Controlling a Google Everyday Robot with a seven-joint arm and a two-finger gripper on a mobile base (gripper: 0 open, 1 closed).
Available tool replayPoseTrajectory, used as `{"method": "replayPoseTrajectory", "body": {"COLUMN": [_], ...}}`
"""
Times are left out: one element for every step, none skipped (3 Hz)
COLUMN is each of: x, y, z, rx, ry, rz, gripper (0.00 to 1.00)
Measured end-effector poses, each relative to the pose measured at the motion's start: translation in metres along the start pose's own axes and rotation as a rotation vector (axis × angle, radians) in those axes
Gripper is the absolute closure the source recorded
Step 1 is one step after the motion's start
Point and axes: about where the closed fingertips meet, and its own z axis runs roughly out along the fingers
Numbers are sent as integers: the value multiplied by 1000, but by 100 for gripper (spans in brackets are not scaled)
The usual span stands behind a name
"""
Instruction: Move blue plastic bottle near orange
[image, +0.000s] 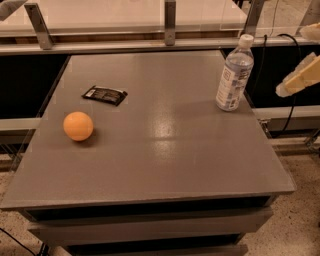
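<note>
The blue plastic bottle (233, 74) stands upright near the table's far right edge, with its white cap on top. The orange (78, 126) lies on the left side of the table, far from the bottle. My gripper (289, 85) shows as a cream-coloured shape at the right edge of the view, beyond the table's side and to the right of the bottle at about mid-bottle height. It is apart from the bottle and holds nothing that I can see.
A flat black wrapper (104, 94) lies behind the orange on the grey table (165, 150). A metal rail with posts (170, 22) runs along the back. A black cable (295, 55) hangs at the right. Speckled floor lies beside the table.
</note>
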Motion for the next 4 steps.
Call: {"method": "replayPoseTrajectory", "body": {"x": [-12, -22, -29, -36], "y": [-8, -6, -5, 3], "z": [24, 51, 76, 95], "rx": [-21, -73, -121, -168], "ry": [-124, -212, -268, -294], "rz": [34, 59, 90, 96], "gripper": [0, 0, 0, 18]}}
